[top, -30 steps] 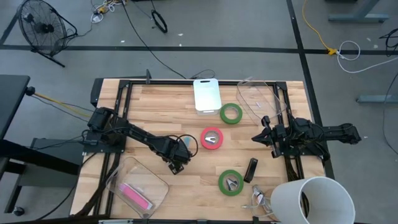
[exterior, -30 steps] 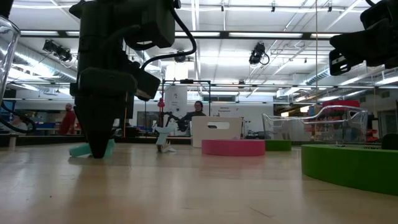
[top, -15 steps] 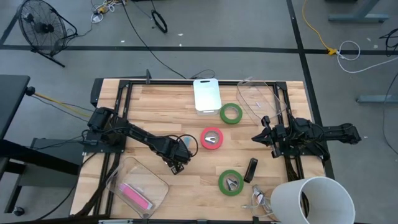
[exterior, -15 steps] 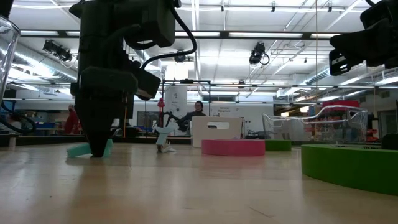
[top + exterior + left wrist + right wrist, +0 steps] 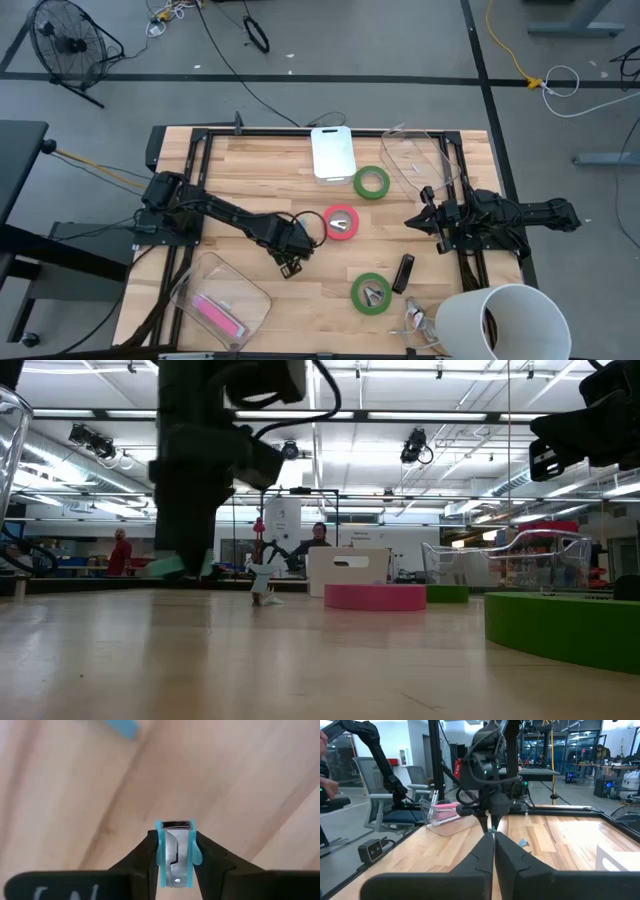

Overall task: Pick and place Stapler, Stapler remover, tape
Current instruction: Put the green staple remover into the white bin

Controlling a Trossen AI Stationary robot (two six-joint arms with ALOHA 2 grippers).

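My left gripper (image 5: 288, 246) points down over the middle of the table, shut on a small teal-and-metal stapler remover (image 5: 175, 851), which also shows in the low view (image 5: 176, 567). A small blue piece (image 5: 123, 727) lies on the wood beyond it. The tape rolls lie flat: a green one (image 5: 371, 182), a red one (image 5: 341, 222) and another green one (image 5: 371, 292). A black stapler (image 5: 403, 272) lies to the right of the near green roll. My right gripper (image 5: 412, 221) waits shut and level at the table's right side. My left gripper pinches the stapler remover between its two fingers (image 5: 142, 857), which lie on its teal sides (image 5: 159, 851). The fingers come from above, pointing down. The remover hangs clear of the table, its metal middle (image 5: 176, 845) showing between the fingers.
A clear tub (image 5: 222, 300) with a pink thing in it stands at the near left. Another clear tub (image 5: 420, 160) and a white block (image 5: 333, 152) stand at the far side. A white bucket (image 5: 500, 322) and a metal thing (image 5: 415, 318) are at the near right.
My left gripper has risen and drifted a little toward the table's right edge. The teal stapler remover, which lay on the table under it, now hangs clear of the wood in its fingers.
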